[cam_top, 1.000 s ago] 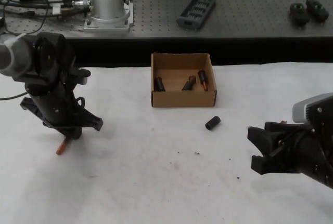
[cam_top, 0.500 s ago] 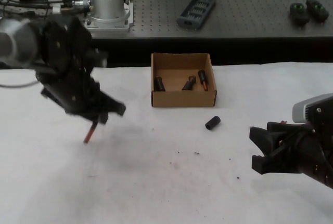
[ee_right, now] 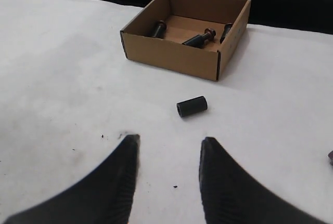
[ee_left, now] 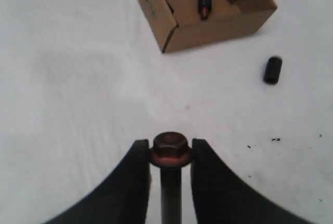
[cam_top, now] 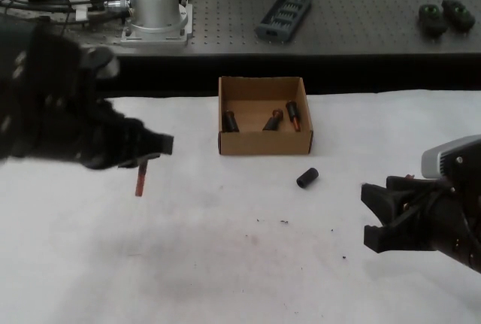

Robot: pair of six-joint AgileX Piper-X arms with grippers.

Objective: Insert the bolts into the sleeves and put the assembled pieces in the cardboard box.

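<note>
My left claw (ee_left: 170, 148) pinches a bolt (cam_top: 140, 181) by its head, over the left half of the worktop (cam_top: 225, 264). The lone sleeve (cam_top: 307, 177) lies on its side just before the front right corner of the box (cam_top: 263, 143) — nearer my right claw (ee_right: 170, 141), which is spread and holds nothing.

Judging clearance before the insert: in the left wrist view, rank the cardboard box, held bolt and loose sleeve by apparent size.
1. cardboard box
2. bolt, enlarged by nearness to the camera
3. sleeve
</note>
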